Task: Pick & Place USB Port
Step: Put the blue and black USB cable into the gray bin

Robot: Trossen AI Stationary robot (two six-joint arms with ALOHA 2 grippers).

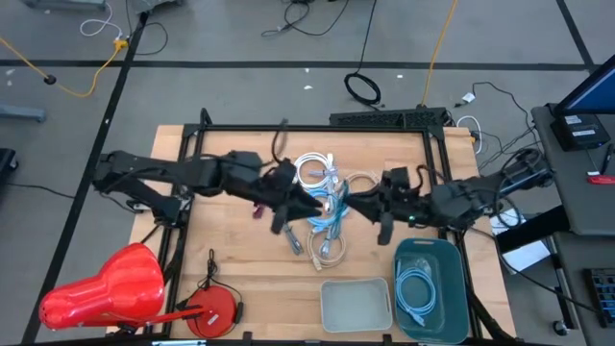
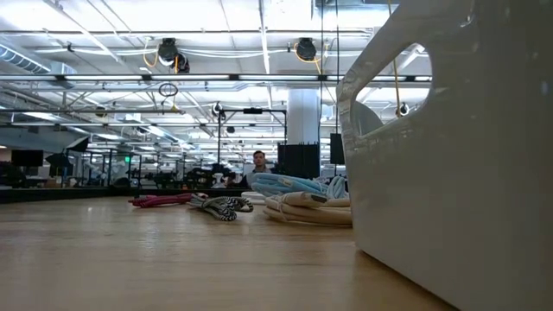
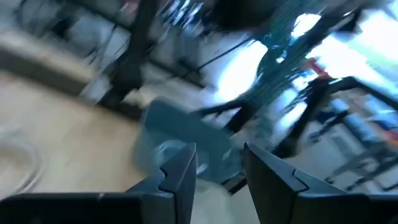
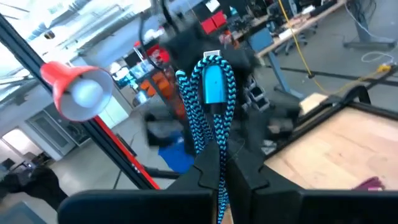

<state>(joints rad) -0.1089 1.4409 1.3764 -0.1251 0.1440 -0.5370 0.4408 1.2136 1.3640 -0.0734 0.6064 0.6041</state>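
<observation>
Two black jointed arms, left arm (image 1: 183, 175), right arm (image 1: 471, 197), angular matte black jaws with squared tips

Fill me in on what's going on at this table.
Two robot arms are sorting cables on a wooden table. The right gripper is shut on a blue braided cable, lifted near the cable pile at the table's middle. The left gripper is open and empty beside the pile. One coiled cable already lies in the teal bin; the grey tray looks empty.

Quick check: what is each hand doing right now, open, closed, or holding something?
Left hand: open, nothing between its fingers.
Right hand: closed on the blue-and-black braided cable.
</observation>
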